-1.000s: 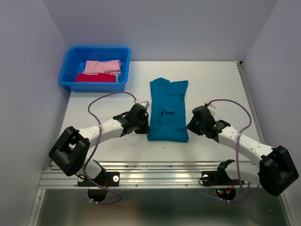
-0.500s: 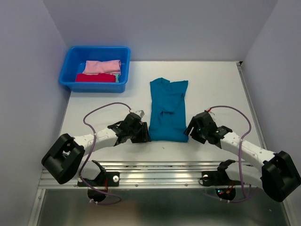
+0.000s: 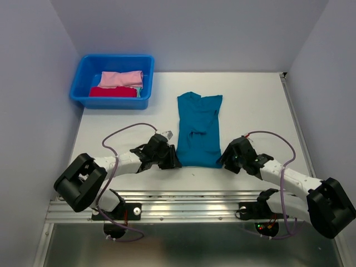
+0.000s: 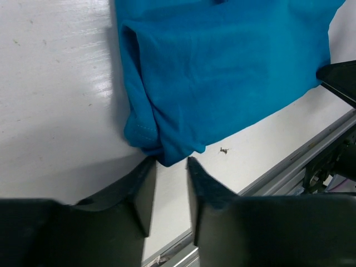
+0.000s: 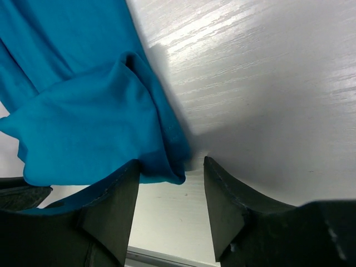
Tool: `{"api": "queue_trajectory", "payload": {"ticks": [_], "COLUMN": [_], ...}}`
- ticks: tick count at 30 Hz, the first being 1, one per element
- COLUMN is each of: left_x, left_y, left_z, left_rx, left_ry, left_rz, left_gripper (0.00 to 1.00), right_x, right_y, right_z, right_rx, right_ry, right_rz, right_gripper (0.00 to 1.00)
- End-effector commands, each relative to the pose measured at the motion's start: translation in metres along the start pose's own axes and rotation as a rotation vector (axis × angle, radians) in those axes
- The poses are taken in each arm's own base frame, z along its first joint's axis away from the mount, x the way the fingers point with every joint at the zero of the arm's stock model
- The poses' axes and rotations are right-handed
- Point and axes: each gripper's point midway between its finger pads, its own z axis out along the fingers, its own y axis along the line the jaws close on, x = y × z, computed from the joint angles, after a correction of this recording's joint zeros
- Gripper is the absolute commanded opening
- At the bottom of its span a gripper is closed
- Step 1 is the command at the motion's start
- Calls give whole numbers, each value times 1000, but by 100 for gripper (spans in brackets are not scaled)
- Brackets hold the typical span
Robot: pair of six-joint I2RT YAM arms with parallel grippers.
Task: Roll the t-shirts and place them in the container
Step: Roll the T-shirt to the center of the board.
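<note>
Rails of grey metal run along the near edge of the white table, and the two arms reach from there toward the middle. The left gripper is low over the table at the near left corner of the teal-blue t-shirt. In the left wrist view its jaws stand apart with only a narrow gap. The rolled-over corner of the shirt lies just in front of the fingertips, and nothing is pinched between them. A small dark speck lies on the table just beside this corner.

The right gripper is at the near right corner of the same shirt. In the right wrist view its jaws stand wider apart. The folded corner of the shirt comes a little into the gap, on the side of the left finger, but the fingers are not closed on it. So both grippers are parted and hold nothing.

The teal-blue t-shirt lies flat in the middle of the table, folded into a long narrow shape. It runs from near to far, with some creases across its middle.

Far to the left, well apart from the shirt, a bright-blue plastic tub stands at the far left corner. Inside it are a pink bundle on the far side and a red bundle on the near side, touching each other.
</note>
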Motion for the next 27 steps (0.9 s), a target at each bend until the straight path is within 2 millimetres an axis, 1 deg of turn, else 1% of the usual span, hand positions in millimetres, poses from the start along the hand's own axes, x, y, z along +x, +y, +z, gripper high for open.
{"api": "queue_trajectory", "payload": {"ticks": [1, 2, 4, 5, 7, 8, 9, 11, 13, 14, 16, 18, 23, 27], "left_x": [0, 0, 2, 2, 2, 1, -1, -1, -3, -4, -6, -5, -9, -17], "left_y": [-1, 0, 2, 3, 4, 4, 5, 5, 4, 4, 3, 4, -3, -13], "left_z": [5, 6, 7, 7, 6, 5, 4, 2, 1, 1, -1, -3, -12, -17], "left_rx": [18, 18, 11, 7, 1, -3, -7, -11, -14, -15, -15, -22, -5, 8], "left_ry": [0, 2, 7, 6, 0, -4, -12, -19, -27, -28, -36, -32, -46, -56], "left_rz": [9, 12, 9, 8, 7, 5, 6, 5, 4, 4, 7, 8, 23, 34], "left_gripper": [33, 31, 22, 20, 15, 14, 9, 0, 0, 0, 0, 0, 0, 0], "right_x": [5, 6, 9, 9, 12, 12, 12, 13, 13, 12, 10, 6, 1, -6], "right_y": [0, -1, -2, -1, -2, -2, -2, -2, 0, 2, 2, 4, 7, 11], "right_z": [2, 3, 3, 3, 2, 2, 1, 0, 0, -1, -1, -3, -7, -12], "right_rx": [-23, -25, -26, -30, -36, -36, -38, -45, -54, -61, -51, -44, -27, -33], "right_ry": [8, 11, 19, 21, 29, 29, 30, 35, 35, 32, 23, 15, 7, -18], "right_rz": [29, 31, 38, 40, 46, 47, 47, 43, 42, 42, 44, 48, 52, 60], "right_gripper": [52, 50, 48, 44, 43, 43, 43, 38, 29, 21, 10, 9, 8, 6]}}
